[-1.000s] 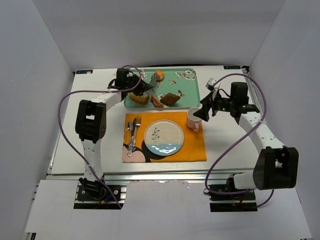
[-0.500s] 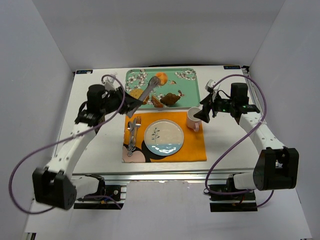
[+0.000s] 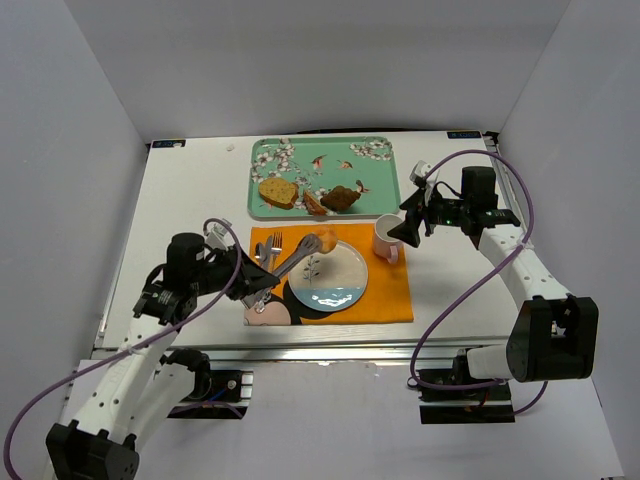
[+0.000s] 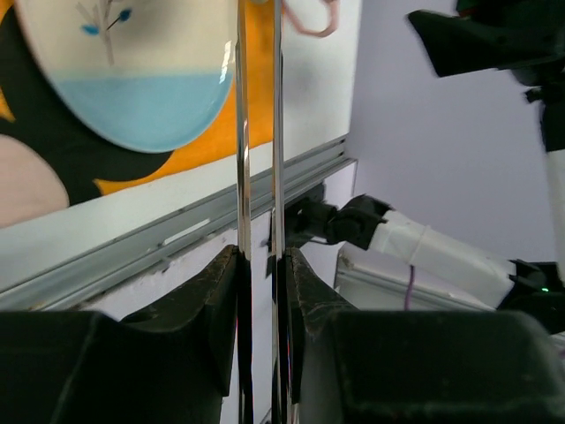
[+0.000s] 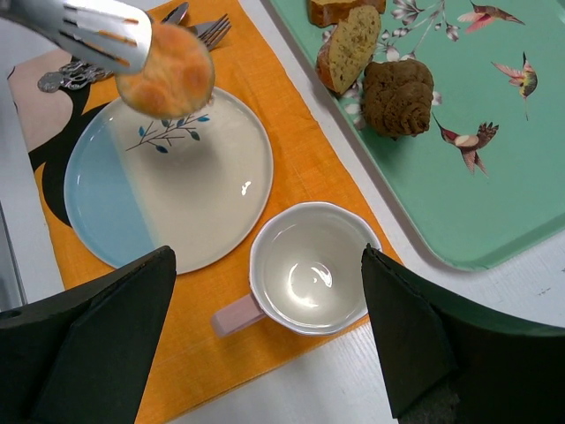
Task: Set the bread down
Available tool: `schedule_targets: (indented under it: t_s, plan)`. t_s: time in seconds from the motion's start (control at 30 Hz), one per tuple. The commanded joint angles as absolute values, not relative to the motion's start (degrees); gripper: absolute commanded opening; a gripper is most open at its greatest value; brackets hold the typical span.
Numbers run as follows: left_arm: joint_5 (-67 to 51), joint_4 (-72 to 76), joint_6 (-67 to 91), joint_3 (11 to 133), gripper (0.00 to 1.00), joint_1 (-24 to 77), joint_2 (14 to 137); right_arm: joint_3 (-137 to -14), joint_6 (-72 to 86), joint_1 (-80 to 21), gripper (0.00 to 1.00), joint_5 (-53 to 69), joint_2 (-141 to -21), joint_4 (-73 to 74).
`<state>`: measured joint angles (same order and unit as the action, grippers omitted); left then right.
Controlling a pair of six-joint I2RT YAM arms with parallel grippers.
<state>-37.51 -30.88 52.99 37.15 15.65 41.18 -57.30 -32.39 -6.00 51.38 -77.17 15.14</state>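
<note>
The bread (image 3: 325,241), a small round golden-orange bun, hangs just above the far-left part of the plate (image 3: 337,281), pinched between the tips of metal tongs (image 3: 291,263). My left gripper (image 3: 248,285) is shut on the tongs' handles (image 4: 258,177); its jaws press both metal arms together (image 4: 261,265). The right wrist view shows the bread (image 5: 165,78) in the tongs (image 5: 84,31) over the plate's rim (image 5: 106,212). My right gripper (image 3: 401,229) stands open above the pink cup (image 5: 313,269), nothing between its fingers (image 5: 267,256).
An orange placemat (image 3: 385,292) carries the plate, the cup (image 3: 386,237) and a fork and spoon (image 3: 266,256). Behind it a green tray (image 3: 378,178) holds a tan bread slice (image 3: 277,192) and a dark brown piece (image 3: 343,198). White walls enclose the table.
My left arm has swung back from the tray towards the near edge, carrying the bun in the tongs from over the tray to over the plate. The right arm has not moved.
</note>
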Motion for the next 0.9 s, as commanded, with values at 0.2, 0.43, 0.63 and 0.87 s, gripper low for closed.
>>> schedule_targets:
  t_s: [0.2,0.43,0.63,0.87]
  plan:
    - [-33.47,-36.01,45.34,39.58,0.0,19.6,51.06,-58.77,-32.43,-5.77,0.89,53.05,-76.28,15.38]
    - [-30.8,-35.95,44.17,41.35,0.34,21.71,54.84,-57.78,-32.87,-5.71,0.9,52.53,-75.21,15.29]
    - [-29.4,-37.0,44.34,43.02,0.5,21.71,53.81,-56.93,-32.93,-5.71,0.89,52.73,-74.97,15.03]
    - [-27.34,-38.38,45.16,44.27,0.54,21.71,52.27,-56.87,-32.78,-5.71,0.89,53.09,-75.23,14.77]
